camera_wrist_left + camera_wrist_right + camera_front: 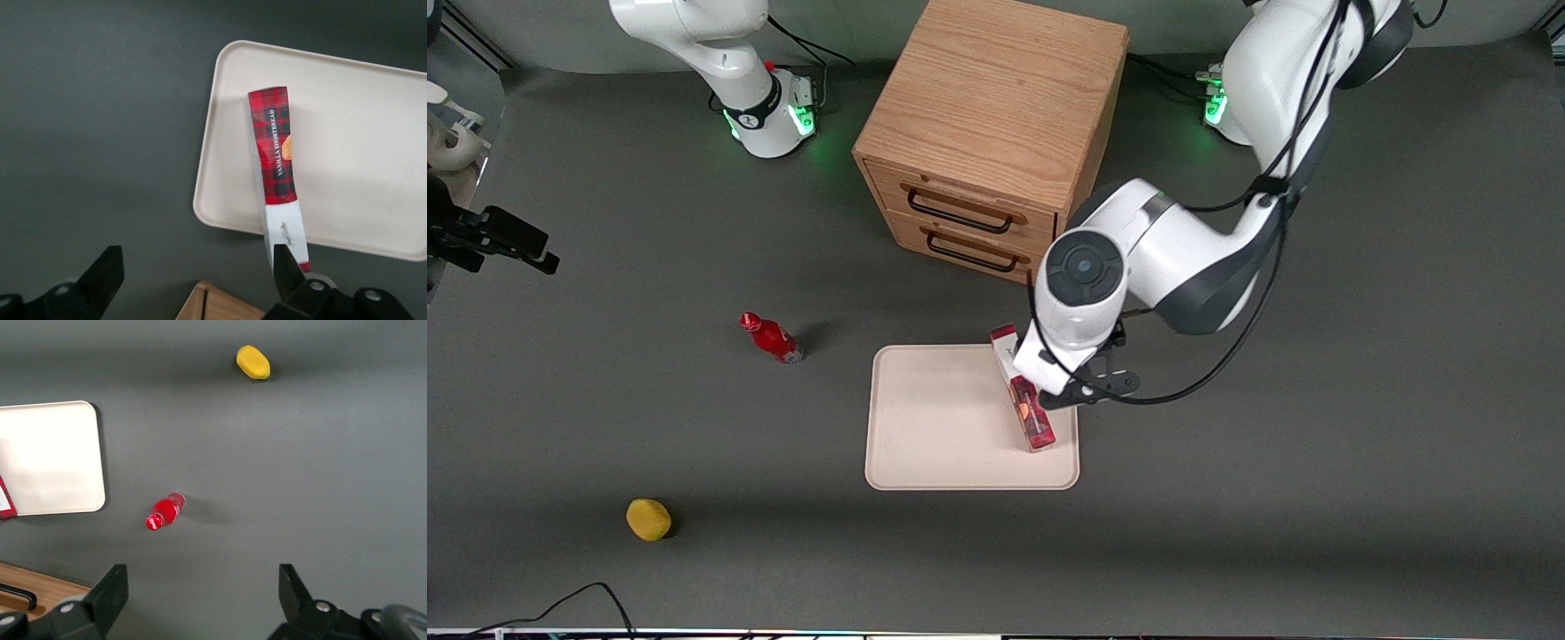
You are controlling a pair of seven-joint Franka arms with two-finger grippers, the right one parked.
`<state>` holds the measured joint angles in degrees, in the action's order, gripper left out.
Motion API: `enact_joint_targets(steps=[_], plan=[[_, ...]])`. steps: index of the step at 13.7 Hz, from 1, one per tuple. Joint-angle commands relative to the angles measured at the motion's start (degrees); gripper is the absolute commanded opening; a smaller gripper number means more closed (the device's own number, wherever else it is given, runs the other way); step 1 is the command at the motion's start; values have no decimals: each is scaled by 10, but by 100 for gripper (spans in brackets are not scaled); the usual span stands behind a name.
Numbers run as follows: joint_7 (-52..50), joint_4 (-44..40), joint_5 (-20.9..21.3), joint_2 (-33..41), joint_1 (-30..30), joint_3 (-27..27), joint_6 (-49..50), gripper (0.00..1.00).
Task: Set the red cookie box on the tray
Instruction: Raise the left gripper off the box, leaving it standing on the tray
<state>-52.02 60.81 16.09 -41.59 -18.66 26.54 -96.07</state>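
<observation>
The red cookie box [277, 150] lies flat on the tray [943, 427], along the edge toward the working arm, its white end poking over the rim nearest the wooden drawer cabinet [996, 124]. The hand [193, 273] hovers above that white end, fingers [105, 270] spread apart, gripping nothing. A small red bottle [772, 338] and a yellow lemon [648, 519] sit on the desk [1316, 462] toward the parked arm's end.

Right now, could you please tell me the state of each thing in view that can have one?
red cookie box: lying on the tray, one end overhanging the rim nearest the drawer cabinet, not gripped.
tray: flat on the table, holding only the box.
gripper: jaws open, above the box's white end.
drawer cabinet: both drawers shut.
red bottle: upright, capped.
yellow object: resting on the table.
</observation>
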Motion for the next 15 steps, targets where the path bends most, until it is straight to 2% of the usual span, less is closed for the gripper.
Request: enact_joint_targets(steps=[1, 5, 15], plan=[[19, 14, -19, 40, 11, -3, 23, 100], [25, 12, -37, 44, 33, -4, 20, 100], [21, 20, -37, 54, 26, -3, -28, 100]])
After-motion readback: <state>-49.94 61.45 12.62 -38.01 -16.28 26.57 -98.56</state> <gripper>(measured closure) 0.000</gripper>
